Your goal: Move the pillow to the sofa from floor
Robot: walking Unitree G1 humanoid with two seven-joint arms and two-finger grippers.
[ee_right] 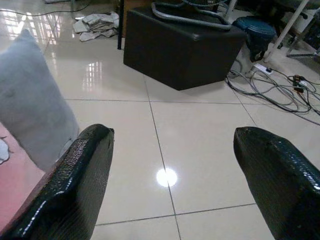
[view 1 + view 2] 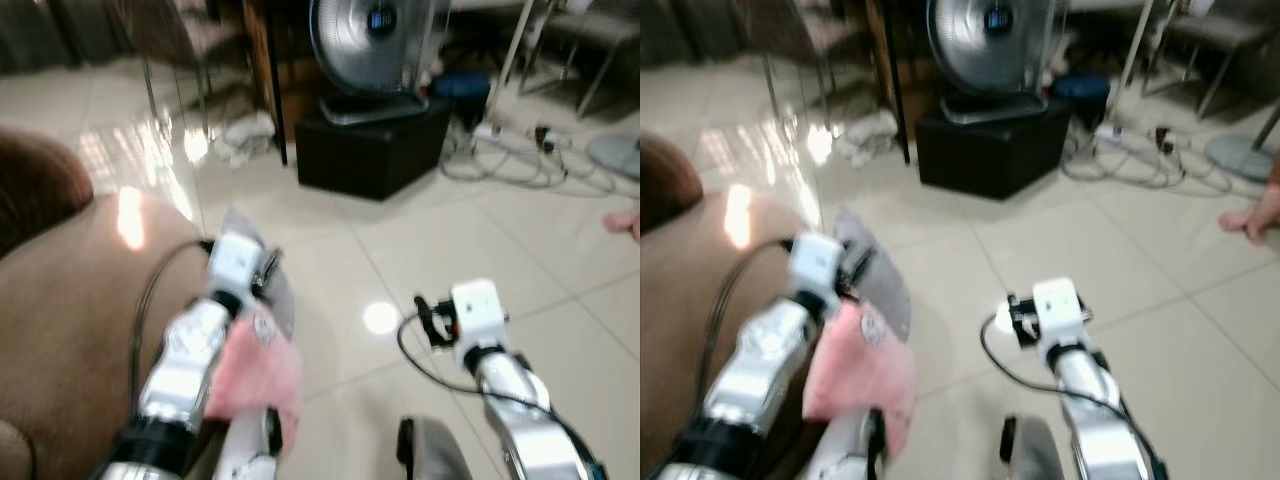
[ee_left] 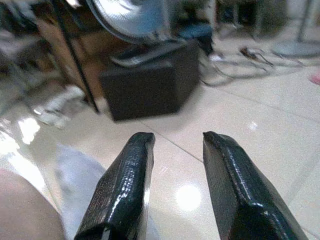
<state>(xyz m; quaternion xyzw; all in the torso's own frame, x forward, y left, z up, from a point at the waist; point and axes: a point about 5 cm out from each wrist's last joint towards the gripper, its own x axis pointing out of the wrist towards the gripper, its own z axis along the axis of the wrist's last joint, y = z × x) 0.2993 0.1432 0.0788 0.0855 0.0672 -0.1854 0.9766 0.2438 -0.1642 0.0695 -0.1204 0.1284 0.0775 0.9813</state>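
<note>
Sofa [image 2: 60, 290], brown, occupies the far left, with the pink-and-grey pillow [image 2: 262, 360] resting against its front edge beside the left arm. Left gripper [image 3: 172, 187] is raised over the tiled floor [image 2: 480, 240], its 2 fingers parted and holding nothing. Right gripper [image 1: 175, 185] hangs over the floor further right, fingers spread wide and empty, facing a black box [image 1: 182, 47] with a fan [image 2: 372, 45] on it.
</note>
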